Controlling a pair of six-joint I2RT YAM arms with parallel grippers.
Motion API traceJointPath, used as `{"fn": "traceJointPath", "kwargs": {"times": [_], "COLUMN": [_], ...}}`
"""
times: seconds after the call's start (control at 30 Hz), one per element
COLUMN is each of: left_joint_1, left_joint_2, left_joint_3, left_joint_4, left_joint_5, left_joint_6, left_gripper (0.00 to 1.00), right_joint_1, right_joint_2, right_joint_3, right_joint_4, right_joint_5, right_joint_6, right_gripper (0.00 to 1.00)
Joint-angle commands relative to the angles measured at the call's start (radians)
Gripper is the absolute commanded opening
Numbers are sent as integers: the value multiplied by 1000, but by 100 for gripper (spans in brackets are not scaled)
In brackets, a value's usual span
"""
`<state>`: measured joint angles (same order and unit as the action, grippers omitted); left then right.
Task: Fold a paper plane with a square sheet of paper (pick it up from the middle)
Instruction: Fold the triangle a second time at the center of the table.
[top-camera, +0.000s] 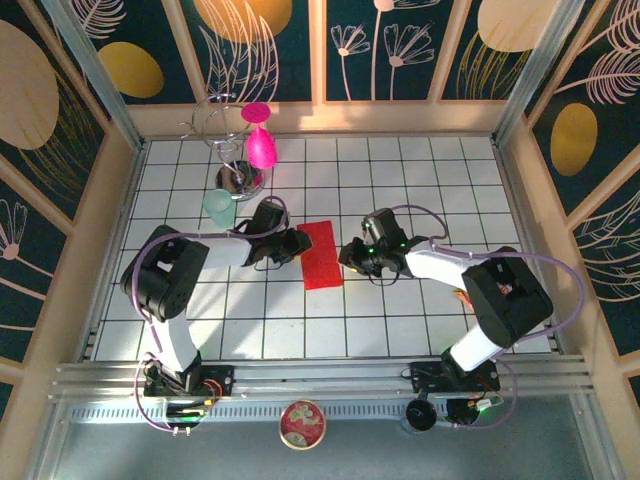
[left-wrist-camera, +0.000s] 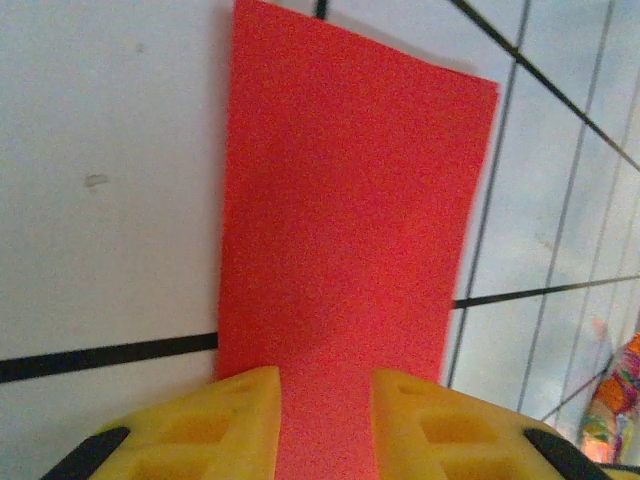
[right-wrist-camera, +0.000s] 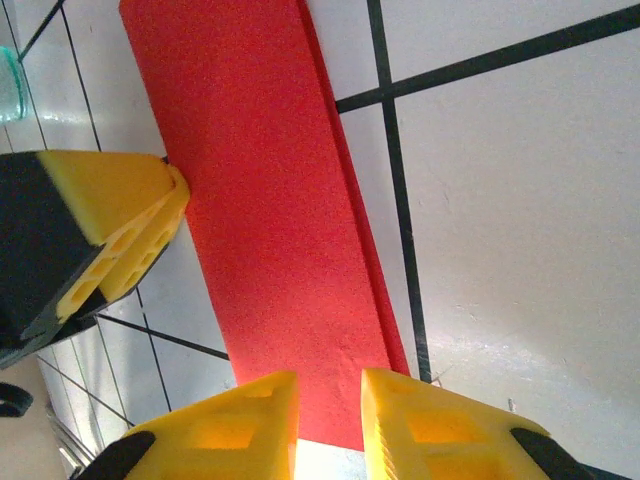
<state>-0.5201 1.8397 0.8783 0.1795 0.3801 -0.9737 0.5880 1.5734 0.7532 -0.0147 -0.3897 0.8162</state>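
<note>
Yellow fingertips of my left claw stand w/ a narrow gap over the near edge of the red paper. Paper's folded to a narrow rectangle, flat on the tiled surface, mid-grid btwn both claws. Right claw is narrow too, at its other side. Can't tell if either presses it.

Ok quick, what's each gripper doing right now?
Left gripper: slightly open, fingers over the red paper, not pinching it.
Right gripper: slightly open over the same paper, not pinching it.
</note>
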Motion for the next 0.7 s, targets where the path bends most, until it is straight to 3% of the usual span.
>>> {"fn": "traceJointPath", "kwargs": {"times": [0.0,0.17,0.67], "left_joint_1": [-5,-6,-5], "left_joint_2": [27,36,39], "left_joint_3": [7,1,5], "left_joint_4": [-18,-26,-34], "left_joint_5": [-27,-39,-43], "left_joint_6": [0,-1,6], "left_gripper": [29,29,29], "right_joint_1": [0,4,27], "right_joint_2": [20,39,107], "right_joint_3": [-22,-18,3], "right_joint_4": [15,14,44], "right_joint_5": [-32,-69,-166], "right_joint_6": [-44,-81,-102], "right_gripper": [26,31,32]}}
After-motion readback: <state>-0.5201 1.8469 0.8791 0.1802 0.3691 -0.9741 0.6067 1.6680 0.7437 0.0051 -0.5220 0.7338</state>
